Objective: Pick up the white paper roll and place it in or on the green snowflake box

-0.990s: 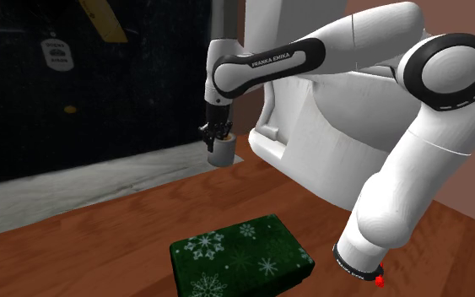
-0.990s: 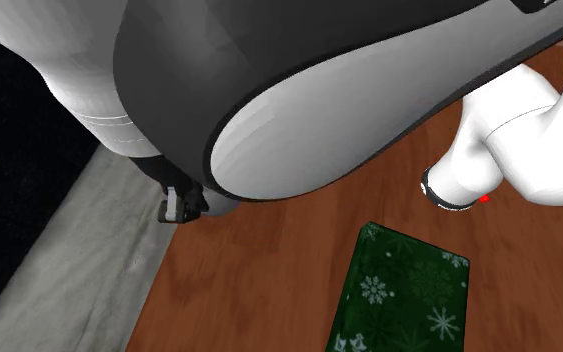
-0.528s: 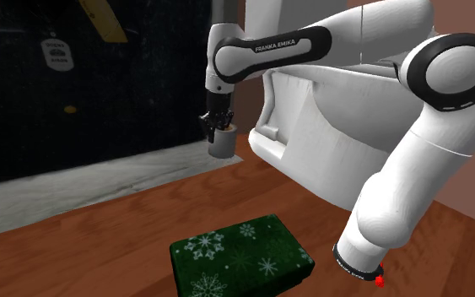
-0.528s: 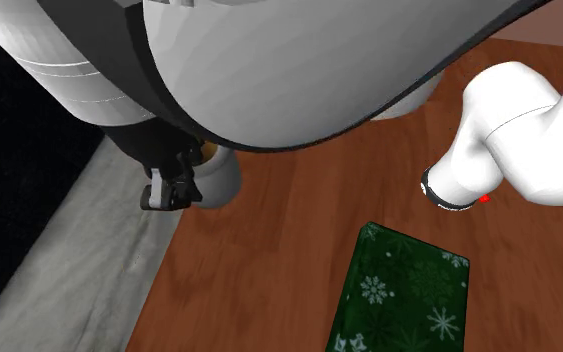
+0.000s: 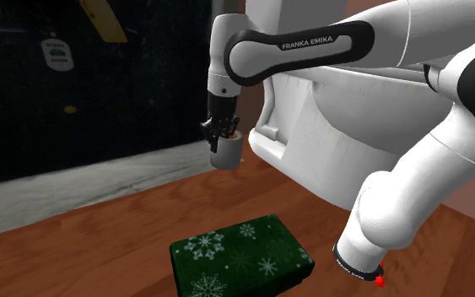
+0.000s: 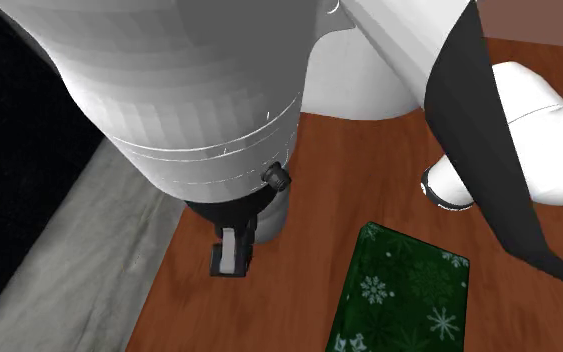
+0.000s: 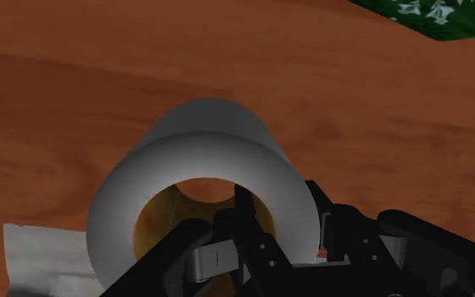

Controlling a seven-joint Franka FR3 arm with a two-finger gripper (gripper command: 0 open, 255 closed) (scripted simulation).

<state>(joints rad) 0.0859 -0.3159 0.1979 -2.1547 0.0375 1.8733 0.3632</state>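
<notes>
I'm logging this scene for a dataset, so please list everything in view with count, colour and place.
white paper roll with a brown core: one, white-grey, clasped by the gripper above the floor.
dark green box with white snowflakes: one, green, lying on the floor.
reddish-brown wooden floor: one, brown, under the box.
pale grey strip: one, grey, between floor and wall.
dark wall: one, near black, bearing a pale sign and yellow shapes.
large white fixture: one, white, behind the arm.
white Franka arm: one, white with dark joints.
black two-finger gripper: one, black, shut on the roll.
</notes>
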